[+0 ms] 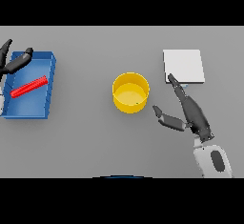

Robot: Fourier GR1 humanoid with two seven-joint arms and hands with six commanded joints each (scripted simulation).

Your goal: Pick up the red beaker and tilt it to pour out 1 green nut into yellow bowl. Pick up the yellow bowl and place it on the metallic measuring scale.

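At about nine o'clock on the grey table [95, 137] sits a shallow blue rectangular tray [45, 92], and inside it a slim red beaker [29, 86] lies on its side, slanting from the tray's left side up toward its right. The robot's dark left hand [14, 62] hovers over the tray's far-left corner at roughly ten o'clock, fingers loosely spread and holding nothing; it is apart from the beaker, up and to its left. Near the centre of the table stands the round yellow bowl [130, 93], upright, with a small dark speck at its inner rim on the lower right (too small to tell what it is). At about two o'clock lies the flat, pale square metallic measuring scale [184, 66], bare on top. The right hand [187, 111] reaches in from four o'clock, fingers straight and thumb splayed toward the bowl; its longest fingertip overlaps the scale's lower-left edge, gripping nothing.
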